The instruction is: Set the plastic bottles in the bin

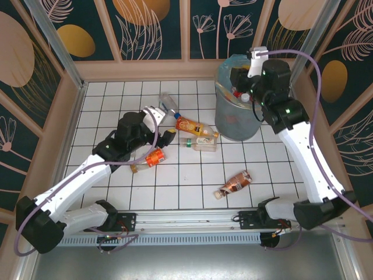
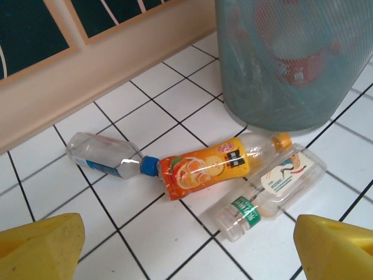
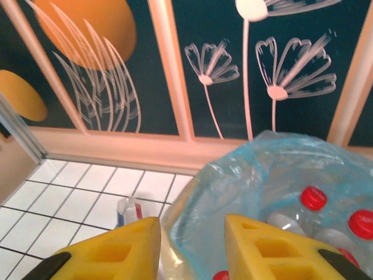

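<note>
Several red-capped bottles (image 3: pixel 315 199) half-hidden in the bin (image 3: pixel 233 175); left end effector (image 2: pixel 186 248) wide, right end effector (image 3: pixel 192 245) narrow, empty.

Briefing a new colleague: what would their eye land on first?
The wire-mesh bin, far right on the tiled table, its blue liner holding red-capped bottles, with the right gripper over its rim. Then the orange-labelled bottle lying between two clear bottles left of the bin, the left gripper open toward them.
</note>
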{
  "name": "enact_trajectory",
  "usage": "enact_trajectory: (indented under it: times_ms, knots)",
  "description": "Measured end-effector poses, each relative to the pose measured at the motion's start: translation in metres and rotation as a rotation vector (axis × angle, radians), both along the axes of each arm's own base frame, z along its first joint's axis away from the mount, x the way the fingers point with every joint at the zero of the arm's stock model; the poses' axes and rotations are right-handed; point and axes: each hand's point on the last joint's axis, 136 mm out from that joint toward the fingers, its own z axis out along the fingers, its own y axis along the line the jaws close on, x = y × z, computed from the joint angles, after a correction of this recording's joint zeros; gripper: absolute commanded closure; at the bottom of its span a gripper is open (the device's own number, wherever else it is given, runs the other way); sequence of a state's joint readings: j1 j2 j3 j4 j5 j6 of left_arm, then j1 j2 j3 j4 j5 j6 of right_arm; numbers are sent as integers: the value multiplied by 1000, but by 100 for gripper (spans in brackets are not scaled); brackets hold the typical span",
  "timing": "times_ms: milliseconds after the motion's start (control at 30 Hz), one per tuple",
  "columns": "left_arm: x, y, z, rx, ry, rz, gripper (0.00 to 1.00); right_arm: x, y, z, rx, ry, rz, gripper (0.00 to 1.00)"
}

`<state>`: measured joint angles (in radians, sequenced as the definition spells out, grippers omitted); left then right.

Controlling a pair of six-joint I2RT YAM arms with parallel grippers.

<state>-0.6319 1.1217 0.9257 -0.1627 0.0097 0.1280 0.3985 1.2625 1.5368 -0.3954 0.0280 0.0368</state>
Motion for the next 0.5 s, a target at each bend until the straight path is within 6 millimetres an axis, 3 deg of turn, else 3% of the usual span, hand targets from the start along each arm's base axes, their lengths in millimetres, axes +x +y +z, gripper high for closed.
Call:
enact_trajectory:
  times_ms: [100,267,500]
  knots:
    - [14,-9,-1,101,-23,-40,14,-19,6,0,7,-43,38,65]
    - [61,-40,-9,250,-47,-108,14,-36,9,1,24,-82,65,65]
    - [111,-79,-66,407,2,-237,14,-51,3,13,26,-131,70,65]
